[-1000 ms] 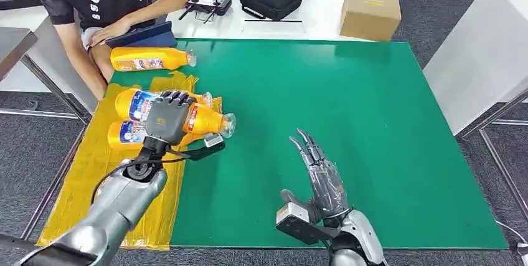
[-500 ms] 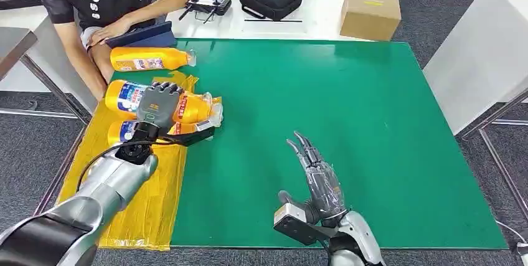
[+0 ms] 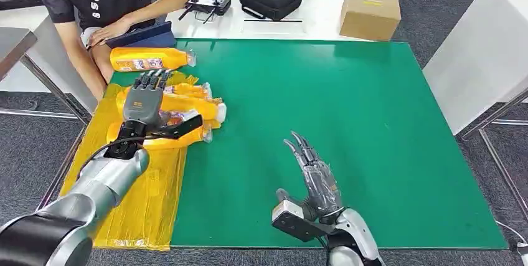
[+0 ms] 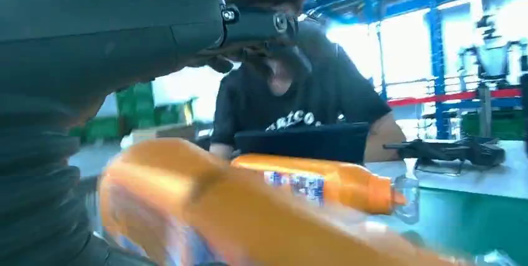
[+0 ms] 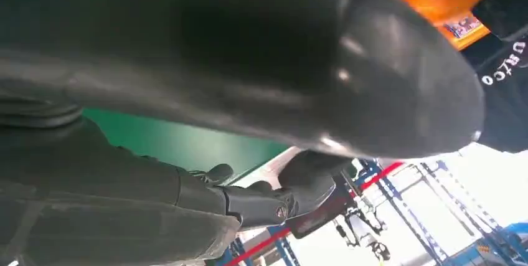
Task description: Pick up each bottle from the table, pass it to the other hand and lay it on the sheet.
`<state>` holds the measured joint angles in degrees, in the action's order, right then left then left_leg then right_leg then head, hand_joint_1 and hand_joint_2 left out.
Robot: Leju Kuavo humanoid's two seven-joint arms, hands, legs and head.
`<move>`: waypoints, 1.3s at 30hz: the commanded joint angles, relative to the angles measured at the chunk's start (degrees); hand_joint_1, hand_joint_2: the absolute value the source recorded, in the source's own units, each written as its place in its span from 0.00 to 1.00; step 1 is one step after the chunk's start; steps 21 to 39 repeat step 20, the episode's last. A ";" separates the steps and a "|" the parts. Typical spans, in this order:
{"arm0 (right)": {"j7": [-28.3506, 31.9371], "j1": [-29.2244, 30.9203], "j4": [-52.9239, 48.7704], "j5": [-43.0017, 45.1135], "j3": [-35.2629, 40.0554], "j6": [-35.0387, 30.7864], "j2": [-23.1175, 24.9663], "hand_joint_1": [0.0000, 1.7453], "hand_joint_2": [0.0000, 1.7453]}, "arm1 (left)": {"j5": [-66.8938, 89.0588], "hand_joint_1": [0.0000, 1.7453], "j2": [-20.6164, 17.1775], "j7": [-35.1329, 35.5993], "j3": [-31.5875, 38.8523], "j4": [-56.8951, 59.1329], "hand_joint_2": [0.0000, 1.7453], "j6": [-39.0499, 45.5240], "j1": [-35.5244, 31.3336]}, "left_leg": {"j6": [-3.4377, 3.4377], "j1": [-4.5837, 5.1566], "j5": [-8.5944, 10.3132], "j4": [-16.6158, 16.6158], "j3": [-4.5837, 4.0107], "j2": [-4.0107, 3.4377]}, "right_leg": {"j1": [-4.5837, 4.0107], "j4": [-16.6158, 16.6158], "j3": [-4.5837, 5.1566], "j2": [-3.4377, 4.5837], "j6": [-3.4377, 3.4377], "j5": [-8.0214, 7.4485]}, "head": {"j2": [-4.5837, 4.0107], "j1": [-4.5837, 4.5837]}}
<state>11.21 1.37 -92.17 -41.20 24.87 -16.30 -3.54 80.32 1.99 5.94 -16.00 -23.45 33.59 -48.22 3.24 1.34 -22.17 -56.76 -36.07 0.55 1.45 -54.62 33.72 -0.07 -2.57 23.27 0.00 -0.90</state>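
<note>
Nearest me on the green mat (image 3: pixel 348 129), my right hand (image 3: pixel 314 179) stands empty with fingers straight and apart, while farther left my left hand (image 3: pixel 142 101) lies spread over two orange bottles (image 3: pixel 187 107) on the yellow sheet (image 3: pixel 143 204), gripping neither, a third bottle (image 3: pixel 146 60) beyond.

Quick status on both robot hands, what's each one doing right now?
Left robot hand: open, fingers spread above the bottles on the yellow sheet.
Right robot hand: open, holding nothing.
</note>
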 commanded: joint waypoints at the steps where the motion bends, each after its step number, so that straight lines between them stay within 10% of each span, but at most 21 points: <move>1: 0.07 2.87 5.40 0.38 1.04 0.68 0.78 0.00 0.00 | -2.26 0.00 0.30 -2.68 6.41 3.08 1.00 -0.10 -0.67 | -0.27 -0.13 -0.14 0.00 0.31 -0.12 | -0.13 0.08 -0.32 0.09 0.18 0.08 | 0.00 0.00; 15: 2.76 3.20 4.87 6.29 -1.26 -1.41 1.66 0.00 0.00 | -13.51 0.00 3.45 -14.49 14.07 -3.63 1.00 -2.12 2.27 | -0.27 -0.13 -0.17 -0.03 0.35 -0.10 | -0.13 0.06 -0.38 0.07 0.20 0.12 | 0.00 0.00; 20: 11.37 1.82 2.07 19.45 -5.05 -1.34 4.64 0.00 0.00 | -52.47 0.00 7.54 -29.00 14.52 -35.90 1.00 -33.54 17.11 | -0.13 -0.03 -0.04 0.02 0.14 0.04 | -0.02 0.06 -0.16 -0.07 0.10 0.07 | 0.00 0.00; 39: 11.37 1.82 2.07 19.45 -5.05 -1.34 4.64 0.00 0.00 | -52.47 0.00 7.54 -29.00 14.52 -35.90 1.00 -33.54 17.11 | -0.13 -0.03 -0.04 0.02 0.14 0.04 | -0.02 0.06 -0.16 -0.07 0.10 0.07 | 0.00 0.00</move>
